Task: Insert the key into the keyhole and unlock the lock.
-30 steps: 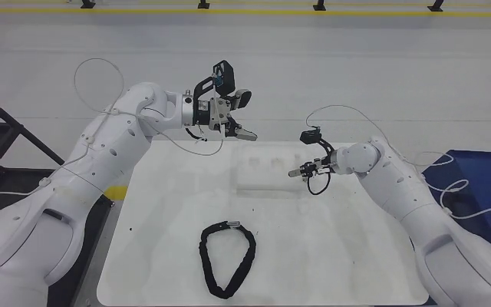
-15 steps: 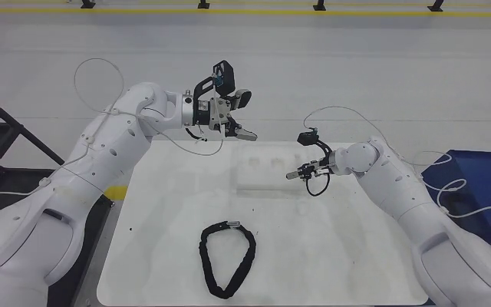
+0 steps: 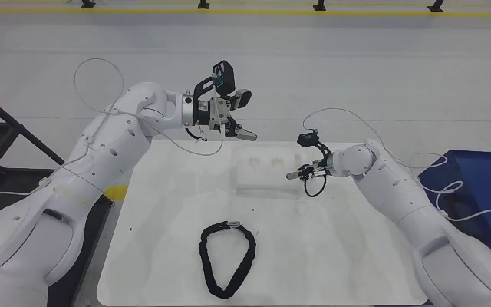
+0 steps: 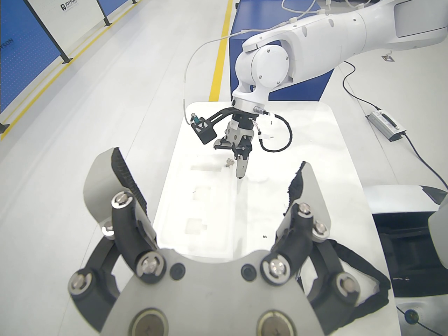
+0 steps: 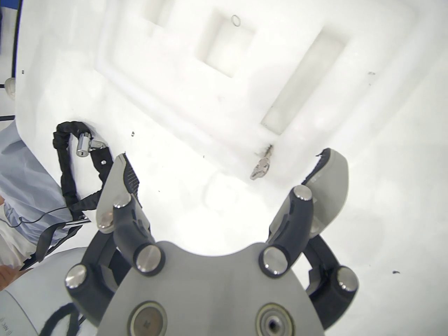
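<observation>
A small silver key lies on a corner of the foam tray, just beyond my right gripper, which is open and hovers low over it. In the top view the right gripper is at the tray's right end. The black fabric-covered chain lock lies in a loop near the table's front; its silver cylinder points its keyhole outward. My left gripper is open and empty, held in the air over the table's far edge.
The foam tray has several shallow recesses, and a small metal ring lies in one. A blue cabinet stands off the table's right side. Bare tabletop stretches between tray and lock.
The right gripper has edged slightly left toward the tray's end. The left arm and the chain lock have not moved.
</observation>
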